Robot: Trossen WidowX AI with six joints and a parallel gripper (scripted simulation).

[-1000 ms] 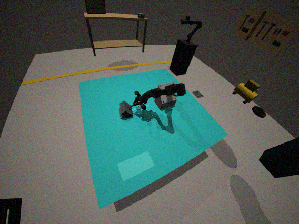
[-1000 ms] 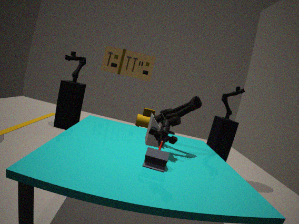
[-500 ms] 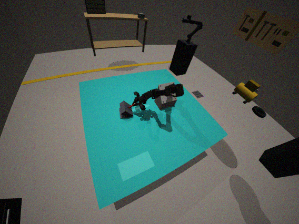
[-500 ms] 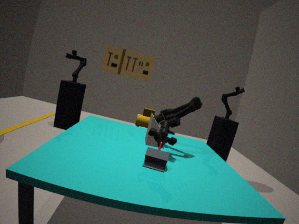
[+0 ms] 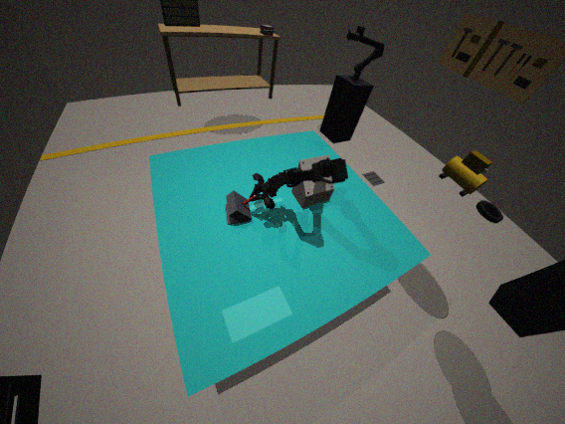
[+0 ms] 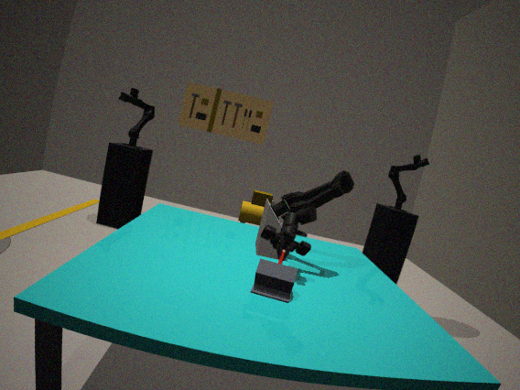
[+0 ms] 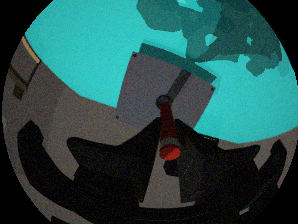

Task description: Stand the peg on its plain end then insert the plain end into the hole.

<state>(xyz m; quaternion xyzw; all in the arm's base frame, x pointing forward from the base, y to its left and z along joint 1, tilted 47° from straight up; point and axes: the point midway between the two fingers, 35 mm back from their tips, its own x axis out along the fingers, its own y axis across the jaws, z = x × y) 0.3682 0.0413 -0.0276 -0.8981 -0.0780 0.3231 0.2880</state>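
My gripper (image 5: 255, 199) (image 6: 285, 251) (image 7: 166, 121) is shut on the red peg (image 5: 248, 200) (image 6: 281, 257) (image 7: 168, 136). The peg points down and away from the fingers, its far end at the face of the grey sloped panel (image 5: 237, 208) (image 6: 274, 279) (image 7: 143, 90). In the wrist view the peg's tip meets the dark hole (image 7: 161, 100) in the panel's face. I cannot tell how deep the tip sits. The white band shows near the peg's end by the fingers. The arm reaches out from its grey base (image 5: 312, 191) across the teal table (image 5: 224, 279) (image 6: 137, 270).
A lighter rectangle (image 5: 257, 314) is marked on the table near its front. Black pedestals (image 5: 345, 106) (image 6: 123, 183) (image 6: 390, 240) with idle arms stand off the table. A yellow machine (image 5: 467, 171) (image 6: 252, 211) and a wooden shelf (image 5: 219, 55) stand on the floor.
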